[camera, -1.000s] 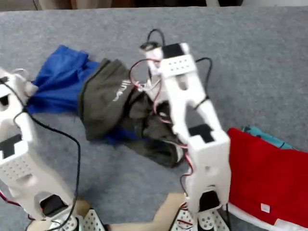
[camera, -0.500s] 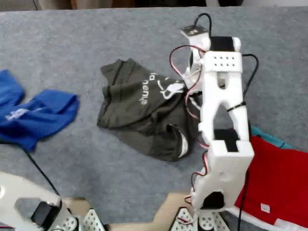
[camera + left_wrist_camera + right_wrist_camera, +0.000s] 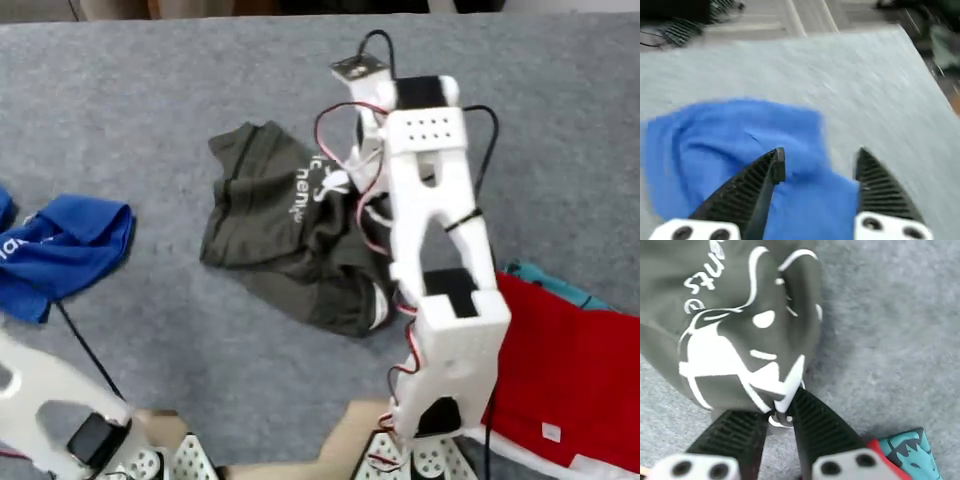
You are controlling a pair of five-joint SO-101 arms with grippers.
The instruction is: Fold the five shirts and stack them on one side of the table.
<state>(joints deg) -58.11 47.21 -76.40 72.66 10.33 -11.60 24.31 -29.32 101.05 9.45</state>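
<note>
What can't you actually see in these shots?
Blue shirt: cut off by the high view's left edge.
Grey shirt: part of it hidden under the right arm, high view.
Teal shirt: mostly buried under the red shirt, which the right edge cuts.

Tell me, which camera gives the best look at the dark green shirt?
The high view: the dark green shirt lies crumpled there nearly whole, the right arm covering one side. The right wrist view shows just a printed part up close, the right gripper pinching its edge.
</note>
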